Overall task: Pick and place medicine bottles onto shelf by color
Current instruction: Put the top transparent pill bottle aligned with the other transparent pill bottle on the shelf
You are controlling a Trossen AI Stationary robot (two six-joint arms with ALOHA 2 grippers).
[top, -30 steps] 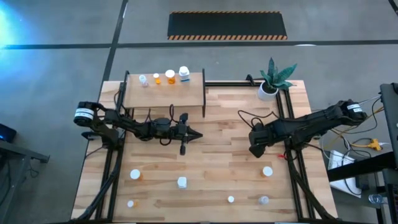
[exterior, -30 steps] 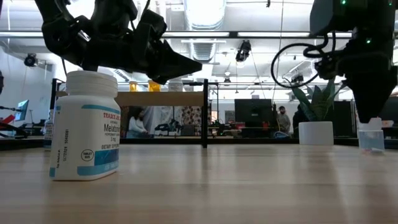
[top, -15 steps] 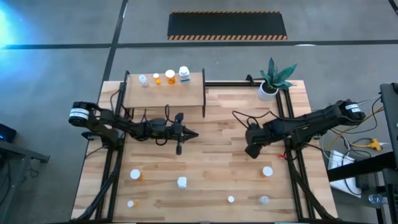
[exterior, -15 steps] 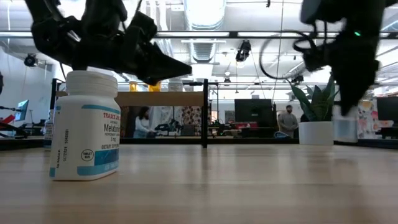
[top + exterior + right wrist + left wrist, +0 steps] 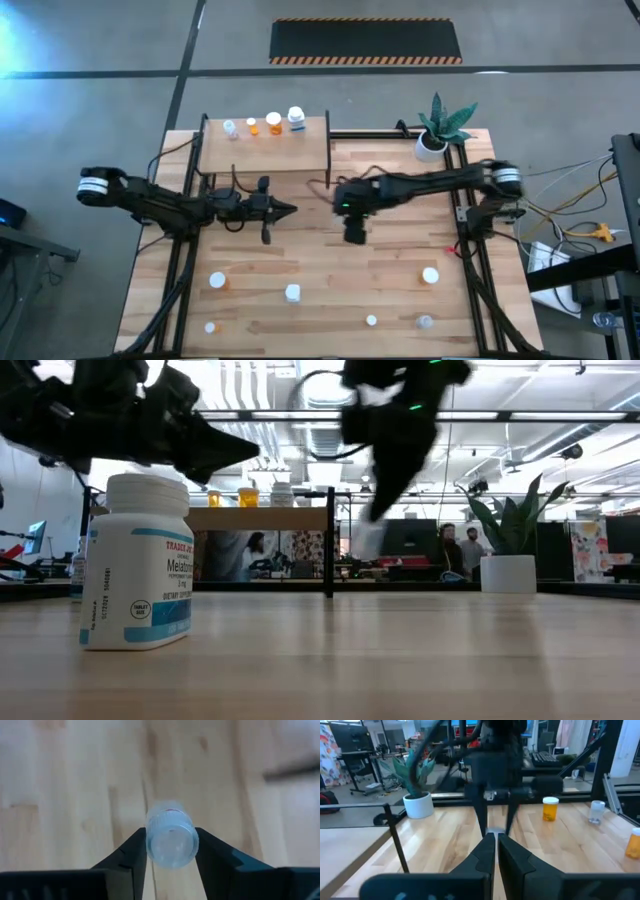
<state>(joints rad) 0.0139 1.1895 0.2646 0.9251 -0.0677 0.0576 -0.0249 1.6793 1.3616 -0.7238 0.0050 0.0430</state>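
Six loose bottles stand along the table's 6 o'clock edge. At centre, right gripper [image 5: 355,235] pinches a clear bluish bottle [image 5: 170,840] between its fingers, above the planks. Left gripper [image 5: 288,209], fingers pressed together, hovers toward 9 o'clock. Shelf [image 5: 265,152] at 11 o'clock carries four bottles.

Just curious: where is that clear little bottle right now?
The clear bottle is clamped in the right gripper, above mid-table, just right of the shelf.
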